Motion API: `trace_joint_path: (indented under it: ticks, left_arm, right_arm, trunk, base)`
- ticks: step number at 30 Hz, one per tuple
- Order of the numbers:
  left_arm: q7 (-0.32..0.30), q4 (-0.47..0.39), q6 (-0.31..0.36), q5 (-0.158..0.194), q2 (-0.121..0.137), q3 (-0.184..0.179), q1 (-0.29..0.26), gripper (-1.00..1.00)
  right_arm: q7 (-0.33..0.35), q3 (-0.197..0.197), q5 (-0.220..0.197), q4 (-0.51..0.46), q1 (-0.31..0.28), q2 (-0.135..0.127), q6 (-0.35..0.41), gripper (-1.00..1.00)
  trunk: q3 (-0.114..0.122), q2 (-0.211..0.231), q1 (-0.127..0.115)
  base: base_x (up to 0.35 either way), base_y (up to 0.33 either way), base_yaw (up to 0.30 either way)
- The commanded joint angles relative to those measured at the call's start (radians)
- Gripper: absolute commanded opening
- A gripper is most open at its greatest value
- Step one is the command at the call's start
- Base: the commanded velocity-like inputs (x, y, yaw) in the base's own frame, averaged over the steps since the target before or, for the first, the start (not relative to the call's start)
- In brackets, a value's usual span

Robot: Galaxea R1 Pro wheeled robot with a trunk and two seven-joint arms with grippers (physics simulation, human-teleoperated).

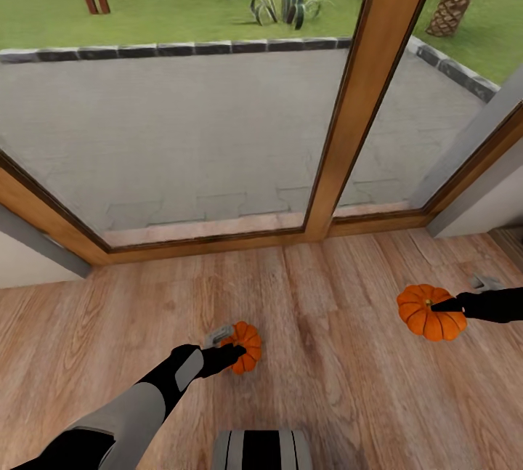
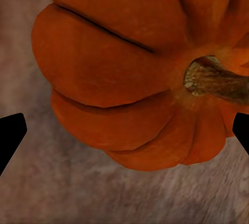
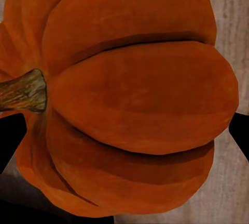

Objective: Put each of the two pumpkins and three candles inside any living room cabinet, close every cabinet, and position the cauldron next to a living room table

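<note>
Two ribbed orange pumpkins are in view over the wooden floor. My left gripper [image 1: 234, 355] is shut on the smaller-looking pumpkin [image 1: 248, 345], low in the middle of the head view. In the left wrist view that pumpkin [image 2: 119, 73] and its brown stem sit between the black fingertips [image 2: 10, 135]. My right gripper [image 1: 440, 305] is shut on the other pumpkin [image 1: 428, 316] at the right. The right wrist view has this pumpkin [image 3: 135, 94] close up between its fingertips [image 3: 9, 135]. Candles, cabinet, cauldron and table are out of view.
A large glass door with a wooden frame [image 1: 363, 92] stands straight ahead, with a paved patio and a lawn beyond it. White wall sections flank it at left [image 1: 29, 256] and right [image 1: 487, 201]. My base [image 1: 261, 450] shows at the bottom edge.
</note>
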Motion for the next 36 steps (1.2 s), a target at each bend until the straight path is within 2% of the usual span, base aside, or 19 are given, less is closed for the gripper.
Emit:
trace_joint_path:
  ticks: [1, 10, 26, 34, 36]
  left_arm:
    - [0.001, -0.001, 0.003, 0.007, 0.001, -0.008, 0.0, 1.0]
    - [0.0, -0.001, 0.002, 0.007, 0.001, -0.008, 0.0, 1.0]
    - [0.0, -0.001, 0.002, 0.007, 0.001, -0.008, 0.0, 1.0]
    - [0.0, -0.001, -0.001, 0.008, 0.001, -0.008, 0.0, 1.0]
    - [0.0, -0.001, -0.017, 0.008, 0.001, -0.007, 0.0, 1.0]
  right_arm:
    - [0.007, 0.003, 0.006, 0.0, -0.002, -0.001, 0.001, -1.0]
    - [0.007, 0.003, 0.006, 0.0, -0.002, -0.001, 0.001, -1.0]
    - [0.007, 0.004, 0.006, 0.0, -0.002, 0.0, 0.001, -1.0]
    - [0.007, 0.005, 0.006, 0.0, -0.002, 0.0, 0.001, -1.0]
    - [0.007, 0.005, 0.006, 0.0, -0.002, 0.0, 0.001, -1.0]
  trunk:
    - [-0.001, 0.0, 0.0]
    - [-0.001, 0.0, 0.0]
    - [-0.001, 0.0, 0.0]
    - [-0.032, -0.002, 0.003]
    - [-0.032, -0.002, 0.003]
  base:
    - [0.0, 0.0, 0.0]
    - [0.125, 0.0, 0.0]
    - [0.006, 0.0, 0.0]
    - [0.0, 0.0, 0.0]
    - [0.0, 0.0, 0.0]
